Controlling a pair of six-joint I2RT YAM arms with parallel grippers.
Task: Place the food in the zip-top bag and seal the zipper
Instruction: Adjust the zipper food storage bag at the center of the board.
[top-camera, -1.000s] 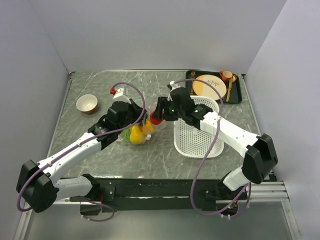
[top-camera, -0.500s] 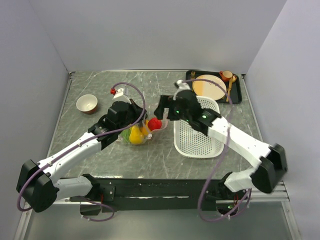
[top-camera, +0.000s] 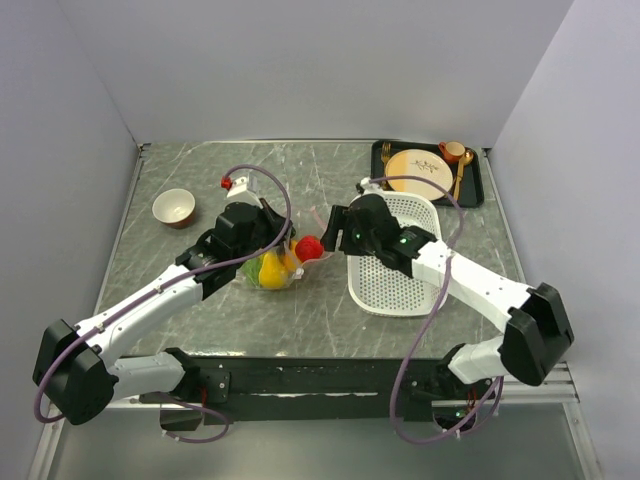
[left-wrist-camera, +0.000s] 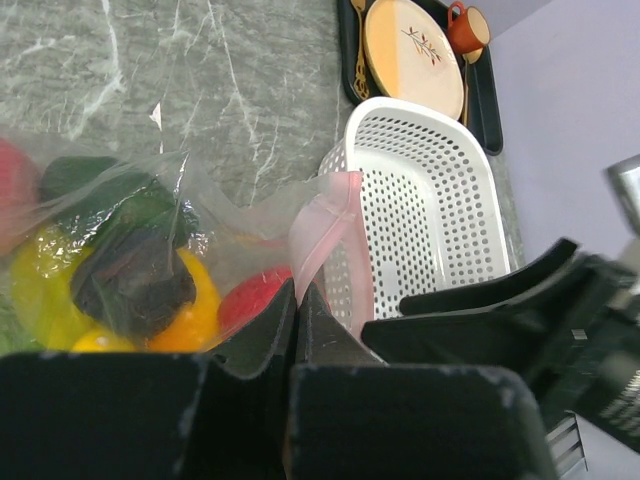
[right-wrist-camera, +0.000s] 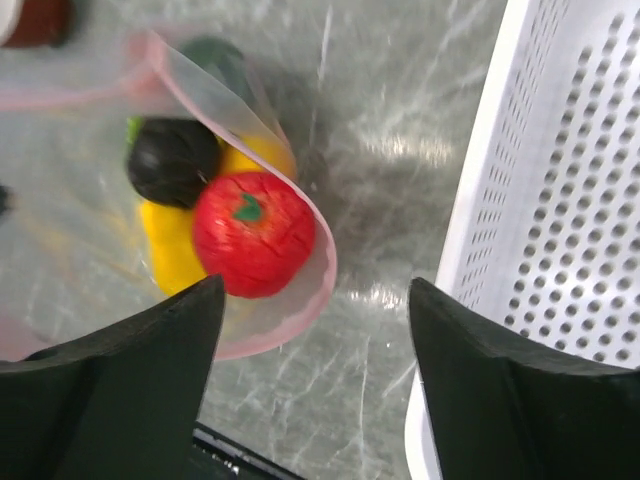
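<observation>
The clear zip-top bag lies mid-table with yellow, green and dark toy fruits inside. My left gripper is shut on the bag's pale pink zipper strip and holds the mouth up; the left wrist view shows the strip between the shut jaws. The red tomato rests in the bag's open mouth, ringed by the pink strip. Next to the tomato lie a dark piece and a yellow fruit. My right gripper is open and empty, just right of the tomato.
The white perforated basket stands right of the bag, under my right arm. A dark tray with a cream plate, an orange cup and a spoon sits at the back right. A small bowl stands at the back left.
My right gripper let go of the red tomato at the bag's mouth and drew back to the right. My left gripper kept holding the pink strip.
</observation>
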